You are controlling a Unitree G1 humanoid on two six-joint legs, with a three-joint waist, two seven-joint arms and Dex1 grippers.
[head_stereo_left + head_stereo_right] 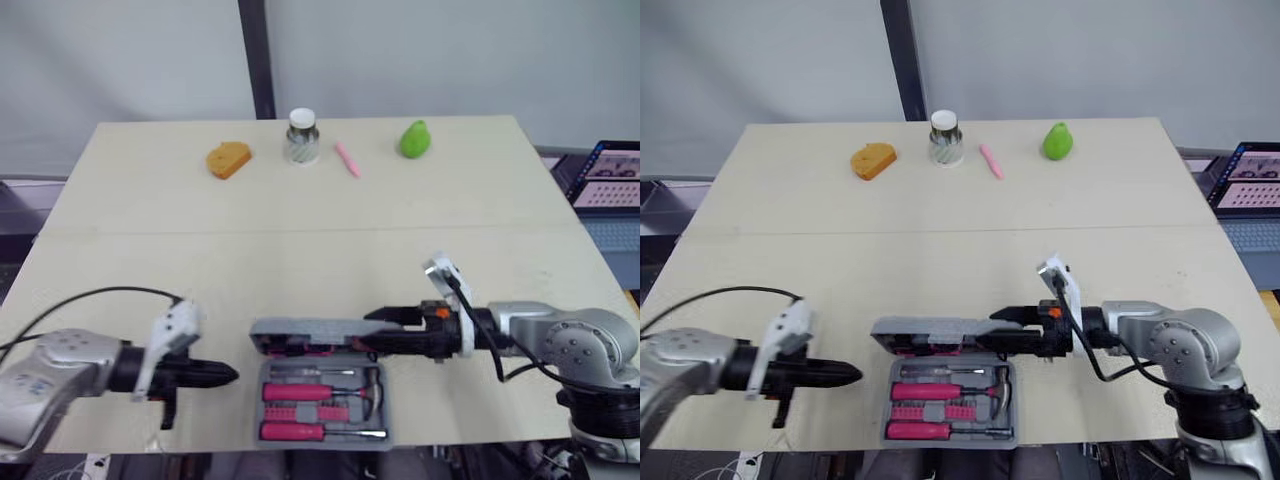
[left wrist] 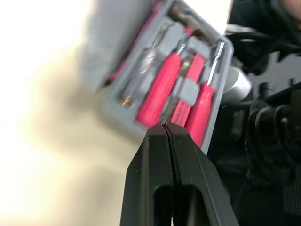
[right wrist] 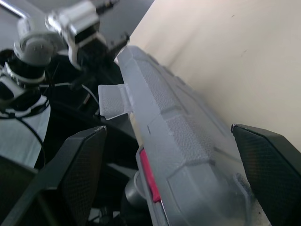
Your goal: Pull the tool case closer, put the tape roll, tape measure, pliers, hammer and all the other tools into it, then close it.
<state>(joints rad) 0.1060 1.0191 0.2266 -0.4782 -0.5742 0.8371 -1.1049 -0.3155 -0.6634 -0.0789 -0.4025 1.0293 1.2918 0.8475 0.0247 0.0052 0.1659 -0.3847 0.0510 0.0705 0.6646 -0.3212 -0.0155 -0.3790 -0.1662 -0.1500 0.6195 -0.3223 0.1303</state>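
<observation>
On my desk (image 1: 150,250), an orange block (image 1: 229,159) lay left of the jar (image 1: 302,136), a pink stick (image 1: 347,159) and green fruit (image 1: 414,139) right, the tool case (image 1: 300,329) nearer me.

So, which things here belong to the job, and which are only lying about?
Job: case, lid, pink-handled tools inside the case.
Lying about: orange item, jar, pink stick, green pear, laptop.
</observation>
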